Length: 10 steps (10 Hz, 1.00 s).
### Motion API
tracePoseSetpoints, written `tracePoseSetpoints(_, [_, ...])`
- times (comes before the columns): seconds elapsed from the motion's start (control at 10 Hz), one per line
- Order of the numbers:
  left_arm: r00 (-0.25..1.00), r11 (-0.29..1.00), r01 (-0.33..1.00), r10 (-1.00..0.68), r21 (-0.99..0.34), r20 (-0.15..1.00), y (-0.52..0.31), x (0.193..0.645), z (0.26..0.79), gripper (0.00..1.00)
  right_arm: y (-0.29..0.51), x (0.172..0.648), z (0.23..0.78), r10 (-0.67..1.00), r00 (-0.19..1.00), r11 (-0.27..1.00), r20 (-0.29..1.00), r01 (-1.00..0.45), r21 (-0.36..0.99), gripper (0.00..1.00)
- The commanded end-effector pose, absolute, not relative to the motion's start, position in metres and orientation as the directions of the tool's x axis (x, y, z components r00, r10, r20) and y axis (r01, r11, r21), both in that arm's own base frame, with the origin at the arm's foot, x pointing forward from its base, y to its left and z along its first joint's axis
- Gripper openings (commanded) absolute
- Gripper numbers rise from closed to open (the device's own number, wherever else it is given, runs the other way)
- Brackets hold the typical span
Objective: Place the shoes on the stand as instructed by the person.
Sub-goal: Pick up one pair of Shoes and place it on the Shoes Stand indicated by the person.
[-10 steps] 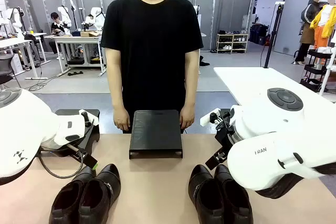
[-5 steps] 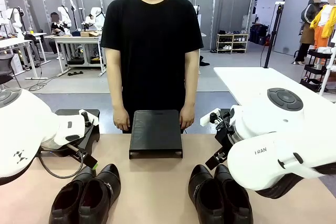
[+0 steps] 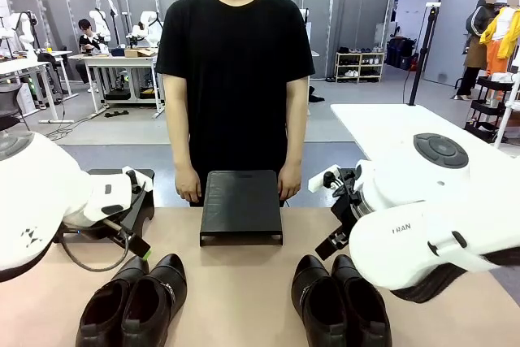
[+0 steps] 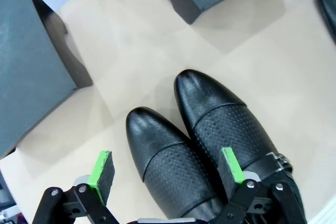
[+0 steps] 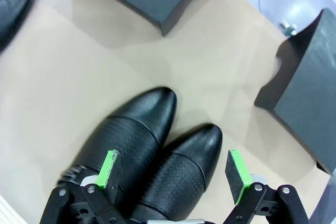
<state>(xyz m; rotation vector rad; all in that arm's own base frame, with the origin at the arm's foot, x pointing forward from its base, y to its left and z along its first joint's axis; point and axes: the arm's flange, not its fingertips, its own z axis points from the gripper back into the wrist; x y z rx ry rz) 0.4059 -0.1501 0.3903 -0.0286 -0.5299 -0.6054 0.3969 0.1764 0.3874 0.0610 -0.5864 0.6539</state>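
Glossy black leather marks both pairs of shoes, which stand on the near part of the tan table [image 3: 236,278] with their toes pointing far, toward the person [image 3: 236,62]. The left pair [image 3: 134,308] sits near-left and the right pair [image 3: 340,302] near-right, well apart; within each pair the two shoes touch side by side. Each shoe has a smooth, rounded toe cap and a finely perforated band behind it. A small metal buckle [image 4: 278,159] shows on one shoe of the left pair. Between the pairs and farther off stands the stand [image 3: 241,205], a matte black, flat-topped low bench.

The left gripper [image 4: 168,166] hangs over the left pair, jaws spread wide and holding nothing. The right gripper [image 5: 172,169] hangs likewise over the right pair, wide apart and empty.
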Motion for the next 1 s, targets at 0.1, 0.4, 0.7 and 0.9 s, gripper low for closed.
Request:
tracePoseSetpoints(0.1, [0.7,0.799,0.601,-0.548,0.038,0.457,-0.14,0.404,0.459,1.0,0.173,0.406,0.459,0.524,0.645,0.771,0.556,-0.637,0.012,1.0])
tracePoseSetpoints(0.4, [0.739,0.743,0.632,-0.495,-0.218,0.457,-0.117,0.397,0.496,1.0,0.148,0.405,0.503,0.424,0.708,0.779,0.564,-0.603,0.171,1.0])
tracePoseSetpoints(0.7, [0.767,0.561,0.641,-0.464,-0.524,0.443,-0.05,0.381,0.523,1.0,0.069,0.393,0.531,0.253,0.813,0.627,0.525,-0.551,0.551,1.0])
tracePoseSetpoints(0.9, [0.771,0.424,0.636,-0.379,-0.645,0.512,0.008,0.369,0.524,1.0,0.002,0.383,0.524,0.143,0.873,0.54,0.466,-0.463,0.703,1.0])
